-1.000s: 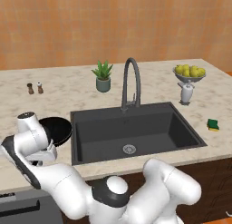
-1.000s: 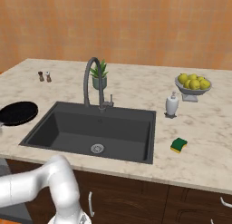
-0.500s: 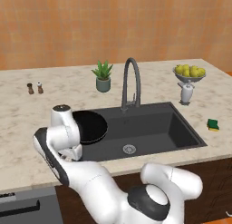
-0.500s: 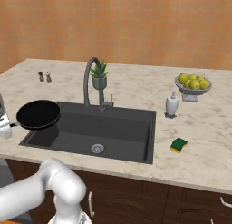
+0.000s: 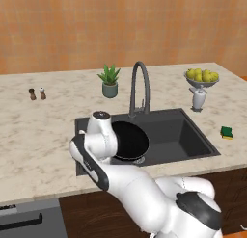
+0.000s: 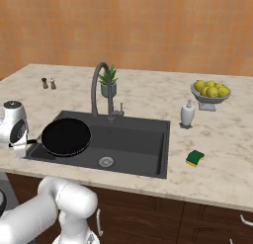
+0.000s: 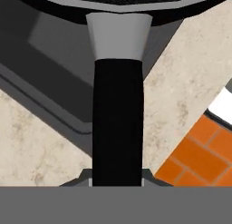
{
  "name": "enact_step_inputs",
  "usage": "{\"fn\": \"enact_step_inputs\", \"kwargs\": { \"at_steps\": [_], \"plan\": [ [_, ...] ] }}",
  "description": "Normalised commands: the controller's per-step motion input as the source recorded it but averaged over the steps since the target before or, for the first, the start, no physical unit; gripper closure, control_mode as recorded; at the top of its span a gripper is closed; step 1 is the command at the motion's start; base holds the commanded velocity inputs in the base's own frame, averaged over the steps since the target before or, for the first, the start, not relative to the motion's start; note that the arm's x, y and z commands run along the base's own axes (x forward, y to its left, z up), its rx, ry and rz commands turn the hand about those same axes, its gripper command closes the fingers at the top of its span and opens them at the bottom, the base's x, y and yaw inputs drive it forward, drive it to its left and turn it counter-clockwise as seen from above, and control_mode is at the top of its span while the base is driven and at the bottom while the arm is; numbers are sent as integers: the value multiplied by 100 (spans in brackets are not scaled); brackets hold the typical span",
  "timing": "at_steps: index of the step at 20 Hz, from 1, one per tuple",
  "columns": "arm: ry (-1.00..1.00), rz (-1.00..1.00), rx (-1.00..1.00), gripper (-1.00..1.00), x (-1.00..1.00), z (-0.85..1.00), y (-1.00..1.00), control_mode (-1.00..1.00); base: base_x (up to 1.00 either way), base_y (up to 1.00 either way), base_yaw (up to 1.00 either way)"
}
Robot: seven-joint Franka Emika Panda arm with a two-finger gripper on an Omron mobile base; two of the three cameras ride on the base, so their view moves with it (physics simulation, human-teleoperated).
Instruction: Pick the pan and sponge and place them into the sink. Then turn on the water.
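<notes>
Your gripper [image 7: 118, 175] is clamped on the pan's handle [image 7: 118, 128], holding the pan [image 6: 66, 136] above the left half of the sink [image 6: 141, 142], its long axis running from the fingers out over the basin.

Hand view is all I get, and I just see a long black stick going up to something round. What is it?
Observer: It's the pan; that stick is its handle, and the fingers are shut on it.
Operator: Is the pan in the sink yet?
Observer: Not set down. It hangs over the left end of the sink, above the basin floor.
Operator: Where's the sponge?
Observer: The sponge lies on the counter, right of the sink.
Operator: Is water running?
Observer: No stream comes from the faucet.
</notes>
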Motion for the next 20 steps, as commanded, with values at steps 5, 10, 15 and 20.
{"fn": "enact_step_inputs", "kwargs": {
  "at_steps": [5, 10, 15, 20],
  "plan": [
    [5, -30, 6, 100, 21, 19, -42, -100, 0, 0, 0],
    [7, -6, 9, 100, 27, 24, -32, -100, 0, 0, 0],
    [11, 1, 4, 100, 33, 1, -25, -100, 0, 0, 0],
    [10, 1, 0, 100, 58, -2, -6, -100, 0, 0, 0]
  ]
}}
